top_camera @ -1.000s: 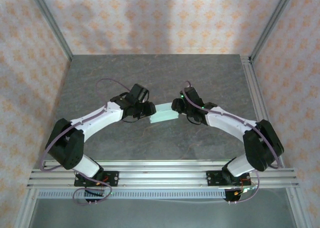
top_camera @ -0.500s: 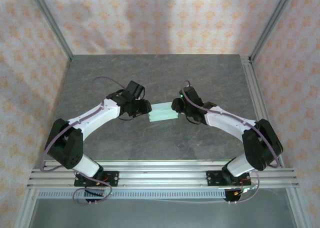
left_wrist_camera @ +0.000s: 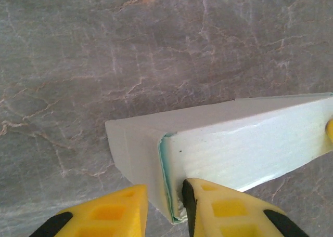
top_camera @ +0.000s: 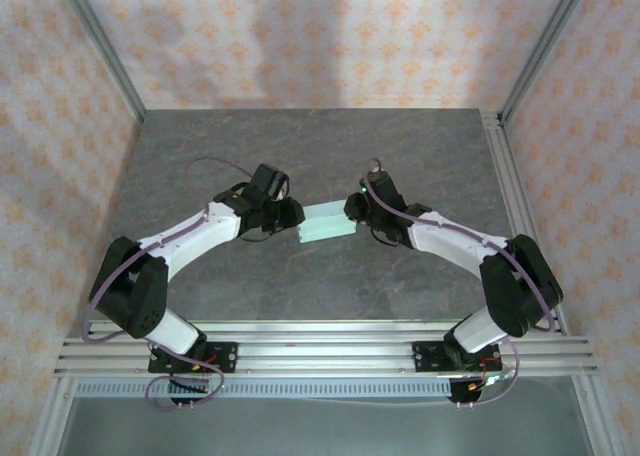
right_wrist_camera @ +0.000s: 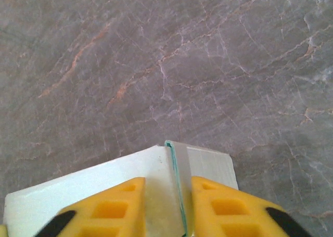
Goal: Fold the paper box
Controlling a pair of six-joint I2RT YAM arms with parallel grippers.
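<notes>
**A:** Where is the paper box (top_camera: 327, 224) placed, and how is it laid?

**B:** It is seen on the desk (top_camera: 300, 156), near the middle, between the two arms. Its long axis is run across from left to right, slightly tilted, so that the left end is set a little nearer the bases. One short end is pointed at each arm, and neither arm can be called nearer.

**A:** How are the left fingers (left_wrist_camera: 104, 219) set?

**B:** They are drawn narrow at the left end, with the thin card edge at that corner caught in the gap between them. The rest of the box is stretched away ahead and to the right of them. Whether the card is actually pinched cannot be told.

**A:** And the right fingers (right_wrist_camera: 112, 211)?

**B:** The same is found at the other end: a narrow gap, with an upright card seam taken between them. Firm contact cannot be confirmed there either.

**A:** What is the coming move thought to depend on?

**B:** It is judged to depend on the box being held along its length from both ends.
</notes>
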